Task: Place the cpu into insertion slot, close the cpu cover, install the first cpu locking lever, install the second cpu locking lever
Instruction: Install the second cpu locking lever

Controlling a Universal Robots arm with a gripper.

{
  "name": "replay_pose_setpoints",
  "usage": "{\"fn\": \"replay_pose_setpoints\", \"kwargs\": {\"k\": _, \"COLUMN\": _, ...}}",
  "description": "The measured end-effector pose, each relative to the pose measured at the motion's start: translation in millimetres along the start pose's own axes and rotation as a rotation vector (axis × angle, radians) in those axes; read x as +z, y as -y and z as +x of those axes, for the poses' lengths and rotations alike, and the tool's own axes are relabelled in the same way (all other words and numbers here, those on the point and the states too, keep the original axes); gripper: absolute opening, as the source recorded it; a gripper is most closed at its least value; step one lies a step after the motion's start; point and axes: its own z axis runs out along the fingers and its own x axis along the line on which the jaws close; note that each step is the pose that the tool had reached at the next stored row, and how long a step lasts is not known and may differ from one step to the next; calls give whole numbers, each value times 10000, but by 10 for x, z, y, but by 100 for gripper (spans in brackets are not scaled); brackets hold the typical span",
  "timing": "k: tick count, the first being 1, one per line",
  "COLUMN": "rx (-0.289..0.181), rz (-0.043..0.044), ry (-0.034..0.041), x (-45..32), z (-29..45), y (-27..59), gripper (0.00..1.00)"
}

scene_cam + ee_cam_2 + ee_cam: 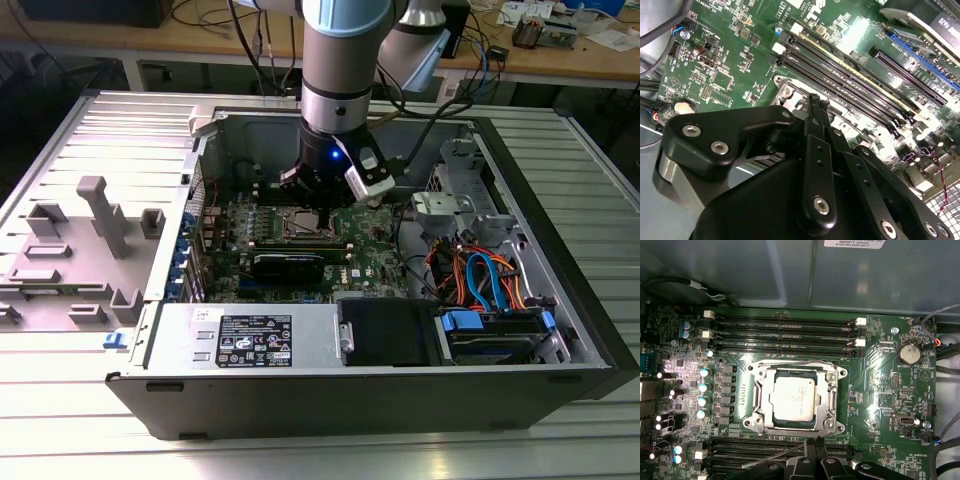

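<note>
The cpu (792, 399), a silver-grey square chip, lies flat in the insertion slot (759, 396) on the green board. The dull silver cpu cover (832, 396) lies down flat around it, the chip showing through its cut-out. A thin metal locking lever (772, 456) slants away from the socket over the memory slots, and its end meets my fingertips. My gripper (815, 444) is shut, its black fingers (815, 117) pressed together just beside the socket's edge (786, 92). In the exterior view my gripper (314, 205) hangs low inside the case over the socket (300, 226).
Long black memory slots (785, 327) run on both sides of the socket. Capacitors (704, 387) stand along one side, and a coin battery (909, 353) on the other. Coloured cables (480, 280), a drive bay (455, 205) and a power supply (250, 335) crowd the open case.
</note>
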Motion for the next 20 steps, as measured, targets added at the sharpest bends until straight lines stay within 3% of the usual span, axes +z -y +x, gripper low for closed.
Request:
{"fn": "replay_pose_setpoints", "kwargs": {"k": 10, "rx": 0, "rz": 1, "ry": 0, "x": 0, "z": 3, "y": 2, "gripper": 11}}
{"fn": "replay_pose_setpoints", "kwargs": {"k": 14, "rx": 1, "rz": 0, "ry": 1, "x": 2, "z": 72, "y": 10, "gripper": 11}}
{"fn": "replay_pose_setpoints", "kwargs": {"k": 20, "rx": 1, "rz": -5, "ry": -26, "x": 1, "z": 93, "y": 72, "gripper": 11}}
